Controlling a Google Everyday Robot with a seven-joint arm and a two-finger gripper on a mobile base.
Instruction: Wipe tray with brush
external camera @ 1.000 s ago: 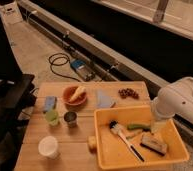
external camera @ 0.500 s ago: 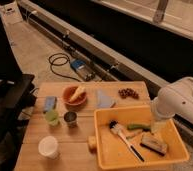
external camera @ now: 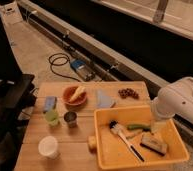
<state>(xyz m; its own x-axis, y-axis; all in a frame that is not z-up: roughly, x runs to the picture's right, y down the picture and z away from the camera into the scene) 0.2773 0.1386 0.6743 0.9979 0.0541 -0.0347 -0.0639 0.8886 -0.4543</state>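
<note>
The yellow-orange tray takes up the right half of the wooden table. Inside it the brush lies flat and slanted, black bristle head toward the far left, thin dark handle toward the near right. My white arm comes in from the right, and its gripper hangs open over the tray's far right part, to the right of the brush and apart from it. Nothing is in it.
A green stick-like item and a tan-topped scrubber also lie in the tray. Left of it stand an orange bowl, a green cup, a metal cup and a white cup. A yellow sponge touches the tray's left wall.
</note>
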